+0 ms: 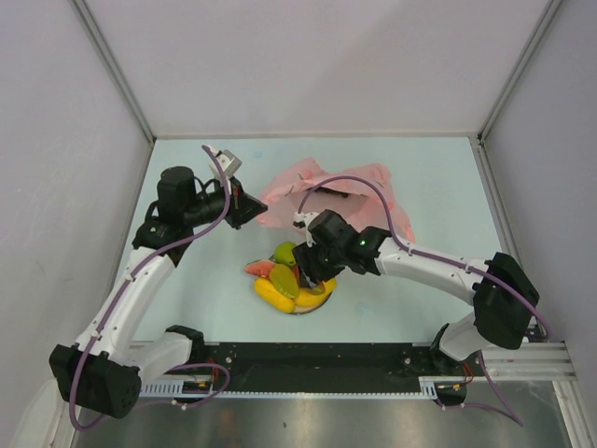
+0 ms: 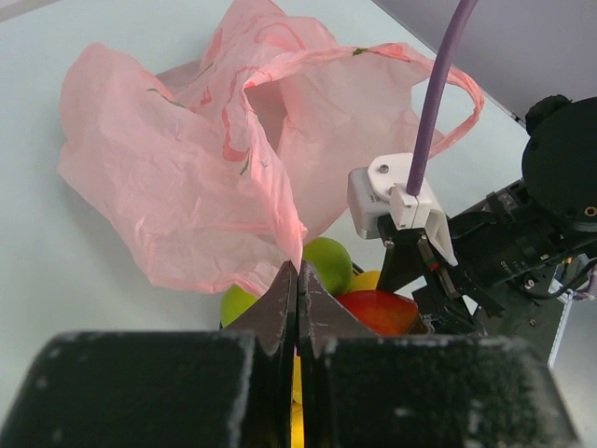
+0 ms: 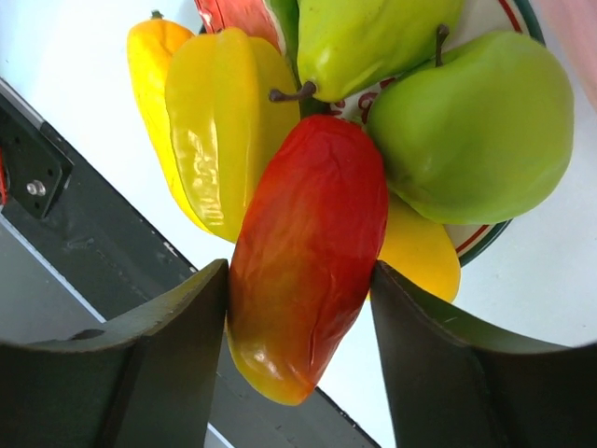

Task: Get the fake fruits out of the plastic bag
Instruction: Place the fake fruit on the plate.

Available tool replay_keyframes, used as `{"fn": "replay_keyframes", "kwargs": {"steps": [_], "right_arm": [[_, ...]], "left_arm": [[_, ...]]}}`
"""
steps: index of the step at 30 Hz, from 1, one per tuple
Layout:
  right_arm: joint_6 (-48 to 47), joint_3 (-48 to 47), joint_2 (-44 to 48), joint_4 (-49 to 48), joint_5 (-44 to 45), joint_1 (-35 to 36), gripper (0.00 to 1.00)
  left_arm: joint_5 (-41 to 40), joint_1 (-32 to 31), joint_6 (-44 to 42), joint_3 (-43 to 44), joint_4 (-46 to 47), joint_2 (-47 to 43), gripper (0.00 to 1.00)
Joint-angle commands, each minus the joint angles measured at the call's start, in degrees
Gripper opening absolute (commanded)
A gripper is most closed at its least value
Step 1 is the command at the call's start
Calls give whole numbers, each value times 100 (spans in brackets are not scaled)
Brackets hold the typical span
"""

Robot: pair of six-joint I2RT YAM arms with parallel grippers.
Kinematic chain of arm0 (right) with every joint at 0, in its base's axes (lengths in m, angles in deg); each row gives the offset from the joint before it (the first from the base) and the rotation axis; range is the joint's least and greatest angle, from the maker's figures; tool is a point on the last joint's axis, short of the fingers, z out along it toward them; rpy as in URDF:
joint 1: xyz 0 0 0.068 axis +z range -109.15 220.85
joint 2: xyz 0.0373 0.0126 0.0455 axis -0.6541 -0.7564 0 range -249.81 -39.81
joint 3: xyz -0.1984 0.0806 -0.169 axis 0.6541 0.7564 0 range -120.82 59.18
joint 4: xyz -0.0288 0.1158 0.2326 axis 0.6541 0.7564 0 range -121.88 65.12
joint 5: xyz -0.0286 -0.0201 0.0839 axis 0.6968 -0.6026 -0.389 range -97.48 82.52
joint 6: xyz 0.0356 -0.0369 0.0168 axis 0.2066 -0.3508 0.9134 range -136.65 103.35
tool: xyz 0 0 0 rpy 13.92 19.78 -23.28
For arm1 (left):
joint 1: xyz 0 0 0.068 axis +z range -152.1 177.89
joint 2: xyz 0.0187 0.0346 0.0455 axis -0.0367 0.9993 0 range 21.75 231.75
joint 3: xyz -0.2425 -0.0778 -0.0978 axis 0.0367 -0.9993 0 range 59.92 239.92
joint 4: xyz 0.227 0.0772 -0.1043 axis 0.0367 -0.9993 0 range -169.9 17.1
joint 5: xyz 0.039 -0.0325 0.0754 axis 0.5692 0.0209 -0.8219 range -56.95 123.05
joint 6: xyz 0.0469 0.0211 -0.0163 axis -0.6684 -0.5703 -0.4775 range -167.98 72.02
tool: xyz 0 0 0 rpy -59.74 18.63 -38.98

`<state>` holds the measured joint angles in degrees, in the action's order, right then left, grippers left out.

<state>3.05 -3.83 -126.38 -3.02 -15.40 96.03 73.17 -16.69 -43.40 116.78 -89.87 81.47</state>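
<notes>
The pink plastic bag (image 1: 328,191) lies crumpled at the back middle of the table, and fills the left wrist view (image 2: 215,159). My left gripper (image 1: 254,213) is shut, its tips (image 2: 298,273) pinching the bag's lower edge. Fake fruits (image 1: 284,280) are piled on a plate in front of the bag. My right gripper (image 1: 312,273) hangs over the pile, open around a red-and-yellow fruit (image 3: 303,252). Behind it are a green apple (image 3: 476,121), a green pear (image 3: 364,37), a yellow star fruit (image 3: 219,121) and a banana (image 3: 154,65).
The white plate with a red and green rim (image 3: 490,233) sits under the fruit pile, near the black front rail (image 1: 317,359). The right arm's wrist and camera (image 2: 396,201) stand close in front of my left gripper. White walls enclose the table.
</notes>
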Motion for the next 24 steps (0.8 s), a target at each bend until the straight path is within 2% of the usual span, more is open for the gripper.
{"fn": "replay_keyframes", "kwargs": {"steps": [1, 2, 10, 12, 15, 16, 19, 24], "right_arm": [[95, 165, 140, -153, 151, 10, 71], [112, 183, 157, -188, 142, -7, 75], [95, 236, 228, -232, 80, -33, 73], [43, 245, 245, -232, 37, -51, 67], [-10, 253, 289, -258, -130, -121, 49], [-10, 253, 315, -276, -200, -139, 40], [69, 245, 386, -329, -323, -226, 30], [200, 183, 553, -127, -227, -314, 29]], "left_arm": [[181, 35, 131, -52, 247, -172, 0], [181, 44, 140, -61, 247, -172, 0], [163, 44, 192, -105, 291, -224, 0], [163, 35, 193, -114, 300, -216, 0], [145, 35, 175, -123, 282, -216, 0], [145, 35, 166, -123, 282, -189, 0], [128, 44, 157, -105, 291, -163, 0], [119, 35, 140, 0, 212, -66, 0]]}}
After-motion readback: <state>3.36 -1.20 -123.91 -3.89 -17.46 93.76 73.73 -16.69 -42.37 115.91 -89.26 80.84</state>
